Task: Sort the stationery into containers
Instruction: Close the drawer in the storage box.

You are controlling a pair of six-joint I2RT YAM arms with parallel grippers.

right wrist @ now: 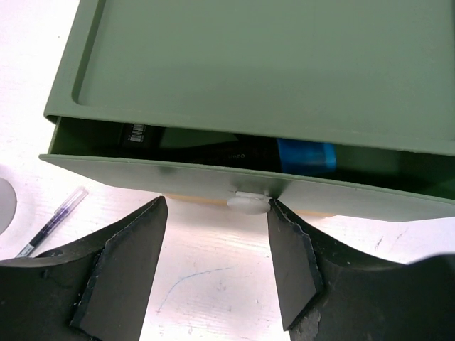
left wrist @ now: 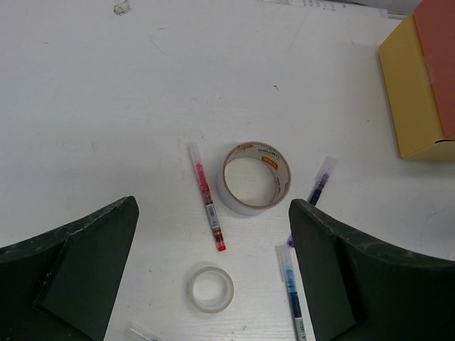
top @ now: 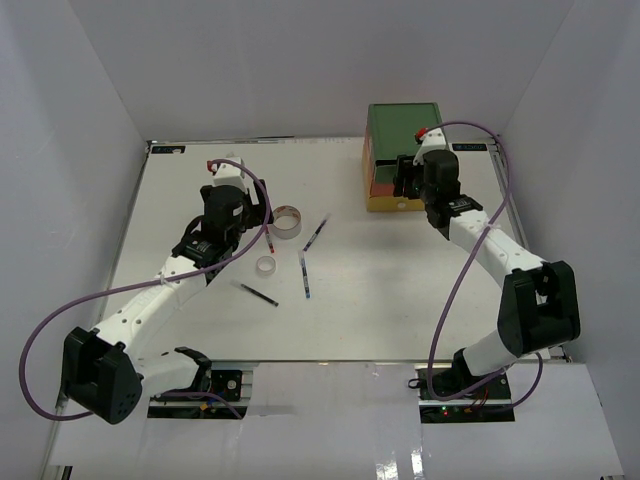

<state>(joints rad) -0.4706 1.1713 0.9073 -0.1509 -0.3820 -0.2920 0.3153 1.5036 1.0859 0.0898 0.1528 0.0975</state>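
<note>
left gripper [left wrist: 213, 273] jaws wide apart, wrist tipped down above big tape roll [left wrist: 256, 177] | right gripper [right wrist: 217, 213] arm stretched forward, jaws parted either side of knob [right wrist: 249, 202] on green drawer [right wrist: 163, 176]

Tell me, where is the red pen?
In the left wrist view, the red pen lies just left of the big tape roll, above the small clear roll.

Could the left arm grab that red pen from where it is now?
Probably yes. The red pen lies flat and uncovered below the open left gripper. The large tape roll sits close beside it, which could crowd the grasp.
</note>
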